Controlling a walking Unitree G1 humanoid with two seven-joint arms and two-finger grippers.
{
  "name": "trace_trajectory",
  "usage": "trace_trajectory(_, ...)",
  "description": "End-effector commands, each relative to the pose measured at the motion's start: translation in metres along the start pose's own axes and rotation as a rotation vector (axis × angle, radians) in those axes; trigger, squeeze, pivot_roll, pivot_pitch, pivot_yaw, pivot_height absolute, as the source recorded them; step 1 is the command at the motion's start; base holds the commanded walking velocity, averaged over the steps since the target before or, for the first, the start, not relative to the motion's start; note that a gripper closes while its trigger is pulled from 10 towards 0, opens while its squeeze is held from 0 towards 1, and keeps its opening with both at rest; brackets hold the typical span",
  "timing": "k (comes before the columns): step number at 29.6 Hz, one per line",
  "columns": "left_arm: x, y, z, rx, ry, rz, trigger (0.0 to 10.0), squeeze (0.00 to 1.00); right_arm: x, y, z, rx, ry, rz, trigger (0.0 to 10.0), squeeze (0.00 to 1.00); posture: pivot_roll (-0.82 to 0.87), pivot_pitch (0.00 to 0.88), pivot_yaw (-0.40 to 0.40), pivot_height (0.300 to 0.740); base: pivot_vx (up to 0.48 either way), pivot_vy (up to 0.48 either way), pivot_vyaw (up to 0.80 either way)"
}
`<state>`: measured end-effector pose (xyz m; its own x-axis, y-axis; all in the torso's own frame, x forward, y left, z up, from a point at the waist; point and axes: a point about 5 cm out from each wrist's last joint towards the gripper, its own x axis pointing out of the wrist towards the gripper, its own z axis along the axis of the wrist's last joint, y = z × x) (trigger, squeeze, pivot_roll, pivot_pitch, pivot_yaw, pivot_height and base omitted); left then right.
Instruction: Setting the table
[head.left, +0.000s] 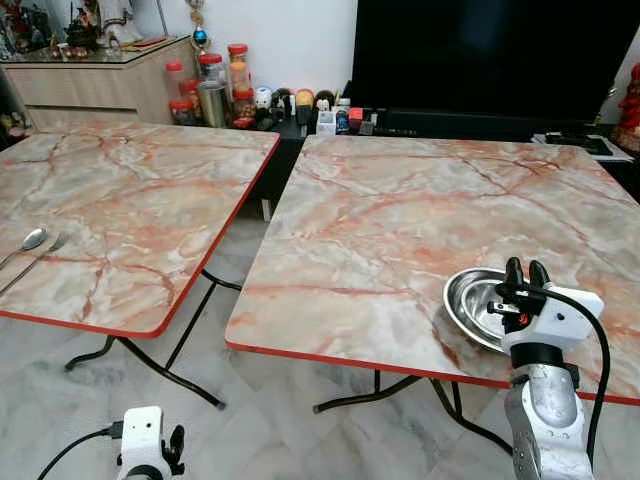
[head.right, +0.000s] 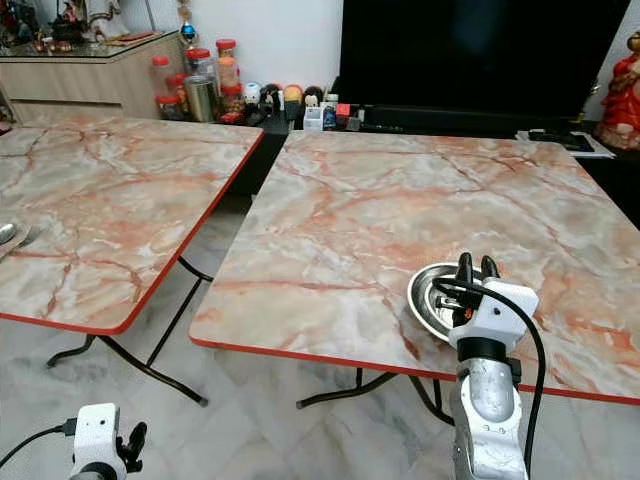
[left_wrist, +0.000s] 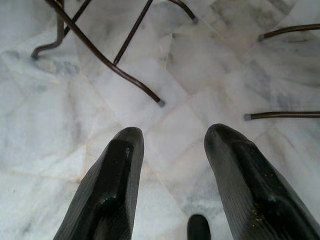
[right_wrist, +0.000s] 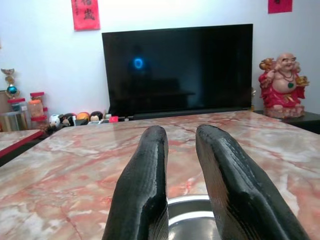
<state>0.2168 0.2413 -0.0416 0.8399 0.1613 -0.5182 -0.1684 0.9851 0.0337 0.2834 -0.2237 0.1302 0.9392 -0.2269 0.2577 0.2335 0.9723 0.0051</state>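
My right gripper (head.left: 526, 270) sits over the near rim of the steel bowl (head.left: 476, 305), its two black fingers (right_wrist: 145, 190) a narrow gap apart and, as far as I can tell, still well above that rim. The bowl rests on the right-hand table (head.left: 420, 220), close to its red front edge. I judge I'm about to pick up the bowl: next I grip the rim and lift it without tipping it. It is round, shallow, polished metal, likely to slide on the glossy pink-veined top. Well left of the bowl, a spoon (head.left: 30, 241) and fork (head.left: 42, 256) lie on the other table (head.left: 130, 200). My left gripper (left_wrist: 172, 165) hangs spread over pale marble floor (left_wrist: 50, 115).
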Motion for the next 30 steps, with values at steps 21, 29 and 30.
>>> trace_trajectory(21,0.0,0.003,-0.005,0.024,0.054,-0.005,10.0,0.0,-0.016,-0.004,-0.013,0.012,0.048,-0.036,10.0,0.0,-0.04,0.0,0.013,0.74,0.0,0.28,0.0)
trace_trajectory(29,0.001,0.002,-0.004,0.027,0.055,-0.01,10.0,0.0,-0.036,-0.012,-0.043,0.005,0.176,-0.061,10.0,0.0,-0.04,0.0,0.016,0.74,0.0,0.297,0.0)
trace_trajectory(30,0.001,0.002,-0.004,0.026,0.055,-0.01,10.0,0.0,-0.039,-0.014,-0.047,0.008,0.196,-0.065,10.0,0.0,-0.04,0.0,0.016,0.74,0.0,0.292,0.0)
